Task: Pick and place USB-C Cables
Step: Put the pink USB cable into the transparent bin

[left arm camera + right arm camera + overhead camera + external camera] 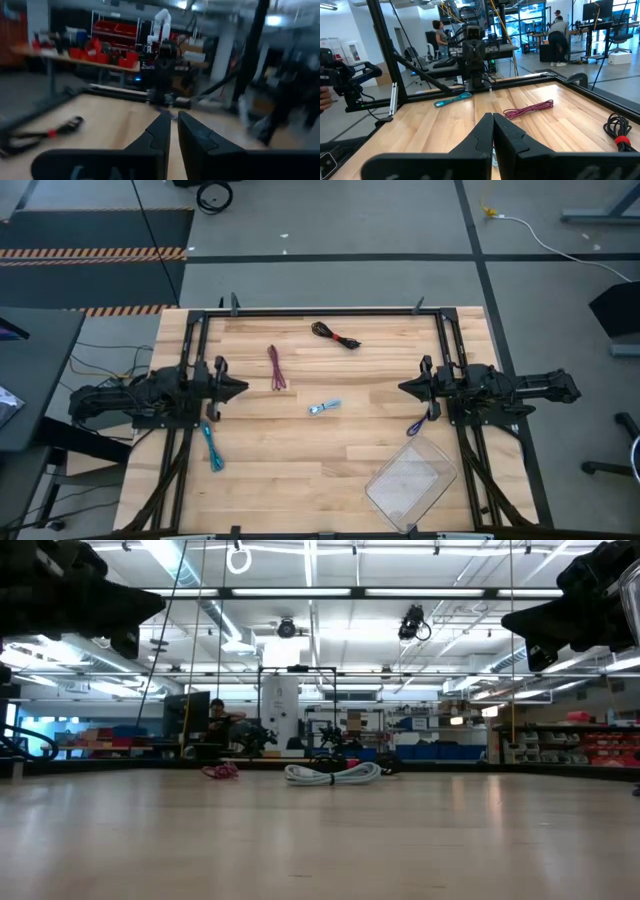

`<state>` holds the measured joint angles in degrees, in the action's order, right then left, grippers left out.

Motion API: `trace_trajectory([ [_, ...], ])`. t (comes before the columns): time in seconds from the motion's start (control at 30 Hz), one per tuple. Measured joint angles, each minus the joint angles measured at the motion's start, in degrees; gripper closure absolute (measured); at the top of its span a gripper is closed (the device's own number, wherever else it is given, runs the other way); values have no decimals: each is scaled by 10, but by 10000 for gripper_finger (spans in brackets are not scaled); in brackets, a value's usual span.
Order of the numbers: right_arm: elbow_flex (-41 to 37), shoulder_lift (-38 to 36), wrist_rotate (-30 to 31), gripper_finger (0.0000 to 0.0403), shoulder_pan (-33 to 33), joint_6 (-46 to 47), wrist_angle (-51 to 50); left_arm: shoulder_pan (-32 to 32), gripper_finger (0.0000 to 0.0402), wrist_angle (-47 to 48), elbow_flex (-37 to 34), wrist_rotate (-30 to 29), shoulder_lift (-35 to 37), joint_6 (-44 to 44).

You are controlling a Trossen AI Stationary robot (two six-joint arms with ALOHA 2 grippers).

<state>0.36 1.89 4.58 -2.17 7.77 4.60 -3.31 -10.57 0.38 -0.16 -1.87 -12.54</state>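
Observation:
Five small cables lie loose on the wooden table: maroon (276, 367), black-and-red (335, 335), pale blue (324, 407), teal (211, 445) and purple (420, 423). My left gripper (243, 387) hovers at the table's left side, pointing right, between the maroon and teal cables; its fingers (162, 131) show a narrow gap. My right gripper (403, 387) hovers at the right side, pointing left, high above the purple cable, with its fingers (486, 125) together. The right wrist view shows the maroon cable (530, 108), the teal one (452, 100) and the black-and-red one (620, 130). Neither gripper touches anything.
A clear rectangular plastic tray (412, 477) sits on the table near its near right corner, beside the purple cable. A black frame (320, 311) runs along the far edge and both sides. A long white cord (560, 250) lies on the floor beyond. People stand in the room behind.

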Motion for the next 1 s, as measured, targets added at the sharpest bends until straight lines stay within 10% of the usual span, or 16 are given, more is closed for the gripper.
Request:
trace_trajectory([
  [0.3, 0, 1, 34, 385, 0, -11, 14, 0, 361, -15, 0, 23, 0, -182],
  [0.6, 0, 1, 69, 385, 2, -16, 165, 35, 361, -32, 0, 34, 0, -172],
  [0.87, 0, 1, 344, 385, 18, -171, 311, 89, 361, -120, 0, -47, 0, -122],
  [1.0, 12, 7, 344, 385, 46, -287, 430, 96, 361, -245, 0, -103, 0, -44],
])
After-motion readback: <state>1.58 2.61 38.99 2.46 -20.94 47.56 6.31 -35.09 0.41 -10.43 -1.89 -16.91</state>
